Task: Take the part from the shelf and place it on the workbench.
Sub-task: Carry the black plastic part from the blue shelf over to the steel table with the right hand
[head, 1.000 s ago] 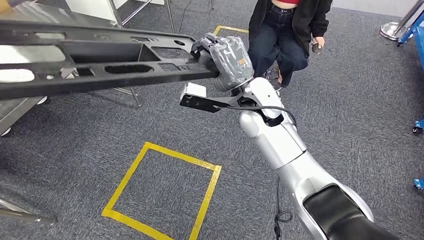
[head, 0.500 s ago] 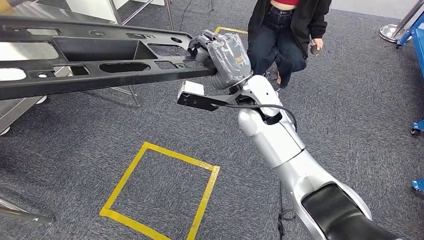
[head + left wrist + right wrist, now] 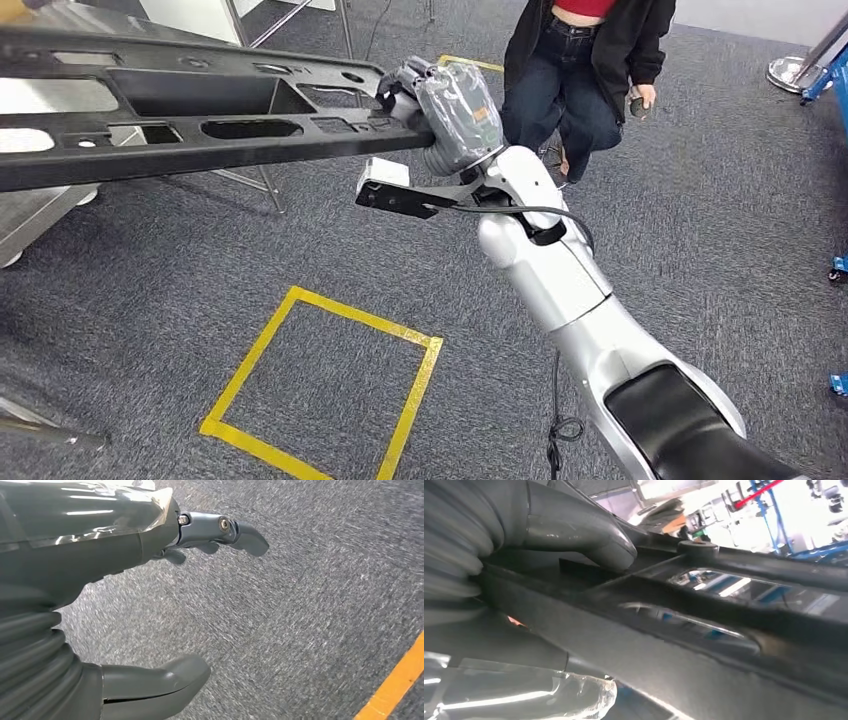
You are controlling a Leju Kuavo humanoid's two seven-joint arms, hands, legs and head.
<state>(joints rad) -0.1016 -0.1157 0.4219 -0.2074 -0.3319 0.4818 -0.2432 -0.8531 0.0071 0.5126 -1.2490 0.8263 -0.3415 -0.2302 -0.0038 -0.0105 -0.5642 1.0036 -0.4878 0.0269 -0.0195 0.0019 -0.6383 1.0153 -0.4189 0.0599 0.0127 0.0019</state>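
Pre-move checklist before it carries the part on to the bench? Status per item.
1. Right hand grips the end of the long black part: ok; the thumb lies over the part's edge.
2. Support at the part's far end: cannot tell, it runs past the picture's left edge.
3. Left hand free: ok, fingers apart, holding nothing, above the grey carpet.
4. Person close behind the right hand: not ok, near the carry path.
5. Workbench in view as drop target: cannot tell; a metal surface lies under the part at the left.
6. Cable trailing on the floor beside the right arm: not ok, possible snag.
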